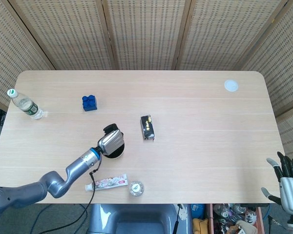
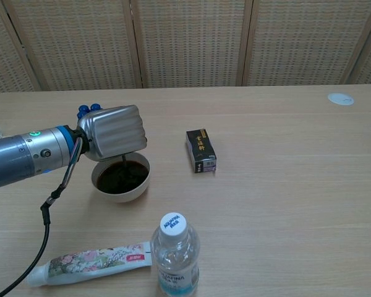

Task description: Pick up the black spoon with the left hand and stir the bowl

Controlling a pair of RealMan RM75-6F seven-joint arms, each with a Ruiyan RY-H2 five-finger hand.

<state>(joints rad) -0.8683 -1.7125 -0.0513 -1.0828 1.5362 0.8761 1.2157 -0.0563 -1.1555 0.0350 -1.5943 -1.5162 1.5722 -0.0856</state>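
My left hand [image 2: 115,132] [image 1: 111,141] hangs over a white bowl [image 2: 146,178] of dark liquid and grips the black spoon [image 2: 123,164]. Only a thin stretch of the spoon's handle shows under the hand in the chest view, running down into the liquid. In the head view the hand covers most of the bowl [image 1: 118,154]. My right hand [image 1: 288,179] is at the bottom right corner of the head view, off the table, fingers apart and holding nothing.
A small black box [image 1: 147,127] [image 2: 201,150] lies right of the bowl. A toothpaste tube [image 2: 86,261] and a water bottle [image 2: 175,253] sit near the front edge. A blue block [image 1: 89,103], a second bottle [image 1: 25,105] and a white disc [image 1: 230,86] lie farther off.
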